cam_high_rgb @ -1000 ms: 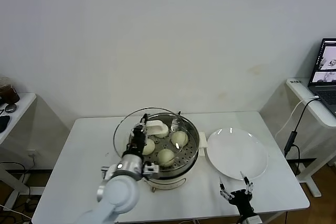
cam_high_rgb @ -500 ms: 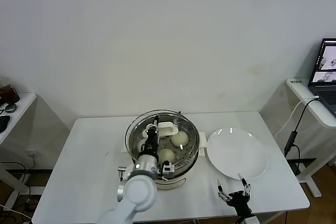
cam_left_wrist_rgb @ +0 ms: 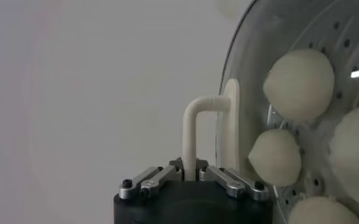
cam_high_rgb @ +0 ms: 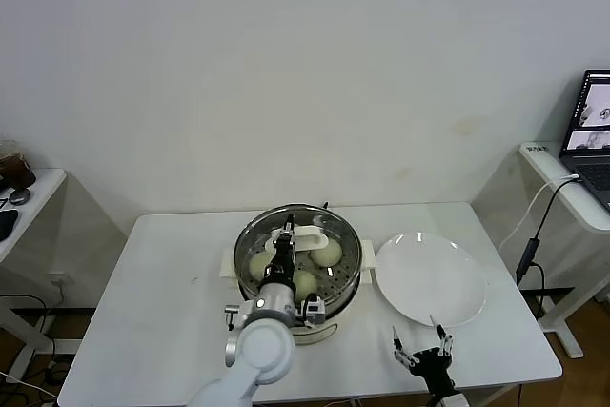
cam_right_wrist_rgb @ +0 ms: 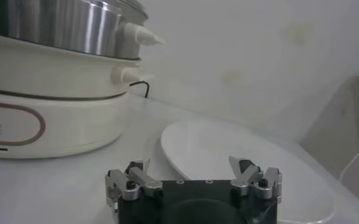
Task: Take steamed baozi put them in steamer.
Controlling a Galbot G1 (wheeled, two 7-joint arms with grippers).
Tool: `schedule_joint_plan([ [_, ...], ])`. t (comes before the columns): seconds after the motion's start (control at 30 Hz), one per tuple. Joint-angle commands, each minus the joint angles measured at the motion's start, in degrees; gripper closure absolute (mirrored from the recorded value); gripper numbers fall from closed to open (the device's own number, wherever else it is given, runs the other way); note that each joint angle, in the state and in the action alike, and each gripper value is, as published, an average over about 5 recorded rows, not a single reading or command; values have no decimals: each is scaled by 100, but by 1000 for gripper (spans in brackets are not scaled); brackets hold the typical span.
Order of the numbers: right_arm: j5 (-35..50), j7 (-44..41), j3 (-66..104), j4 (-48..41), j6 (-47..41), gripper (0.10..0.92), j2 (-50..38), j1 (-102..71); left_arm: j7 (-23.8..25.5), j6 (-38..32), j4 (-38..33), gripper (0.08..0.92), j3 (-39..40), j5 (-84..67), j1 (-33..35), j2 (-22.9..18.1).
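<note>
The steamer (cam_high_rgb: 349, 278), a shiny steel pot on a white base, stands mid-table. Several cream-white baozi (cam_high_rgb: 327, 253) lie on its perforated tray; in the left wrist view the baozi (cam_left_wrist_rgb: 298, 82) show beside the lid's handle. My left gripper (cam_high_rgb: 286, 241) is shut on the cream handle (cam_high_rgb: 307, 234) of the round glass lid (cam_high_rgb: 329, 219), which hangs over the pot's opening. Its fingers pinch the handle's (cam_left_wrist_rgb: 191, 131) bar in the left wrist view, left gripper (cam_left_wrist_rgb: 190, 173). My right gripper (cam_high_rgb: 421, 342) stands open and empty near the table's front edge, right of the steamer.
A flat white plate (cam_high_rgb: 429, 278) lies right of the steamer, just beyond the right gripper (cam_right_wrist_rgb: 194, 173); plate (cam_right_wrist_rgb: 228, 152), steamer base (cam_right_wrist_rgb: 45, 122). A side table with a laptop (cam_high_rgb: 591, 131) is at far right, another small table (cam_high_rgb: 19, 202) at far left.
My left gripper has carried the glass lid rightward from the steamer's left side to over the pot. The right gripper has edged slightly toward the table's front.
</note>
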Motion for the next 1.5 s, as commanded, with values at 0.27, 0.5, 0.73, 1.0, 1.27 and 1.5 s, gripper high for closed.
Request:
schedule_joint_plan([
  [0.27, 17, -16, -34, -41, -19, 203, -46, 18, -5, 10, 112, 824, 23, -68, 18, -108],
  [0.5, 25, -19, -61, -16, -40, 203, -68, 15, -104, 2, -124, 816, -64, -348, 167, -145],
  [0.73, -3, -31, -83, 23, -54, 203, -62, -20, -541, -351, -777, 655, -258, -894, 813, 124],
  [1.0, 25, -47, -84, 150, -46, 203, -141, -168, -1416, -1230, -2190, 421, -1127, -2979, 2261, 495],
  [1.27, 335, -101, -96, 252, 4, 203, -258, -231, -2567, -3431, -2844, 201, -2874, -7583, 4823, 488],
  [1.5, 1308, -273, -402, 604, 40, 203, -621, -570, -3058, -4461, -2746, 177, -3506, -8536, 5860, 72],
])
